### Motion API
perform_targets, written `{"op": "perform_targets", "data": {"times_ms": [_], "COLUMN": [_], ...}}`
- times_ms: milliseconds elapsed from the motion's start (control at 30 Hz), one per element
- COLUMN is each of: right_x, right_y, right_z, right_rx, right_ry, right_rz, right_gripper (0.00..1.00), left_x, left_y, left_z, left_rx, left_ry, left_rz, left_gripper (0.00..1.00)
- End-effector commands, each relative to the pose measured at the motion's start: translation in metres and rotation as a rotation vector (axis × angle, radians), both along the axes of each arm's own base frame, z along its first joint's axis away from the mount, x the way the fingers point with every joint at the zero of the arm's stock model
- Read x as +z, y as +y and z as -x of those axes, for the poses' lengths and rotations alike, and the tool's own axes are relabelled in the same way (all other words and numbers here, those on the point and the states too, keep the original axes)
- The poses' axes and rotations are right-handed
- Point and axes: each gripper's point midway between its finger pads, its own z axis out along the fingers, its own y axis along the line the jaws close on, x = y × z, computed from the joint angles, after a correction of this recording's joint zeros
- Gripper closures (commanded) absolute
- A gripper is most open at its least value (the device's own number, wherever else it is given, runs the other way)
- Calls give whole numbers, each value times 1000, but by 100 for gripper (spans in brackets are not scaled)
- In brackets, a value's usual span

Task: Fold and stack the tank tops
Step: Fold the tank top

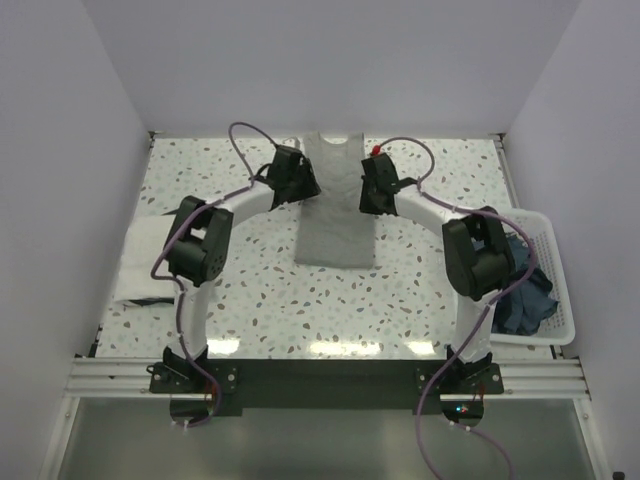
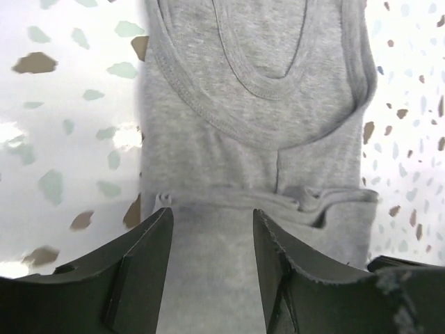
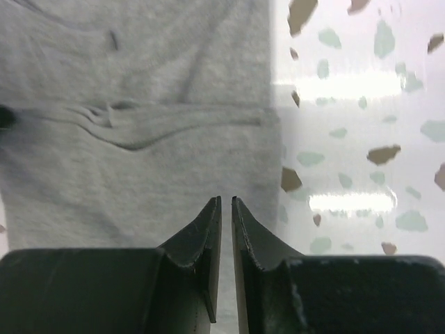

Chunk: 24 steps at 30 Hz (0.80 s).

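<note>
The light heather grey knit tank top (image 1: 335, 225) lies flat mid-table, straps toward 12 o'clock, a folded edge crossing its body. The left gripper (image 2: 212, 223) hovers over it, jaws apart and empty. The right gripper (image 3: 226, 205) is pinched almost shut, no cloth visible between. They flank the fold, probably to square it. A folded white cloth (image 1: 140, 262) at 9 o'clock, likely the white tank top, looks set as the stack's base.
</note>
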Motion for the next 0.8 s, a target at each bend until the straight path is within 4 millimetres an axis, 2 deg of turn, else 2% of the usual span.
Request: {"op": "perform_targets", "data": {"times_ms": [0,33,67,100,133,167,200,233,267,300,333,367,400,433,533,600,767], "right_x": [4,15,15,9,21,23,13,15,26,18,18,24,16,16,9,0,-13], "right_y": [3,4,2,1,-2,-4,-9,-13,-17,-23,-24,-26,-26,-25,-23,-18,-9], "right_z": [26,32,39,55,60,67,81,86,91,102,108,112,124,127,143,152,156], "right_rx": [10,13,9,7,-1,-4,-11,-15,-24,-29,-28,-28,-23,-17,-7,5,8], "right_ry": [9,-12,-13,5,-22,-23,2,-4,-31,-11,-10,-24,1,0,19,56,88], "right_rz": [-25,-33,-26,-13,-26,-31,-27,-30,-39,-32,-38,-53,-69,-84,-105,-133,-179], "right_gripper": [84,84,84,82,80,78,78,76,73,73,73,71,71,70,65,64,64], "left_x": [88,88,86,83,73,67,62,54,48,43,31,26,20,8,-3,-3,-4], "left_y": [14,22,27,32,39,43,45,45,46,45,46,45,45,48,52,54,51], "left_z": [-3,12,21,31,55,68,82,106,118,130,151,160,170,185,206,209,211], "left_rx": [32,49,63,80,90,98,104,94,86,79,61,48,38,26,16,12,2], "left_ry": [-189,-172,-159,-143,-112,-92,-80,-73,-65,-52,-24,-13,4,32,49,46,41], "left_rz": [35,36,33,32,34,30,29,46,46,42,30,28,26,29,61,67,91], "left_gripper": [45,44,44,44,44,44,44,44,44,44,43,42,42,41,39,38,37]}}
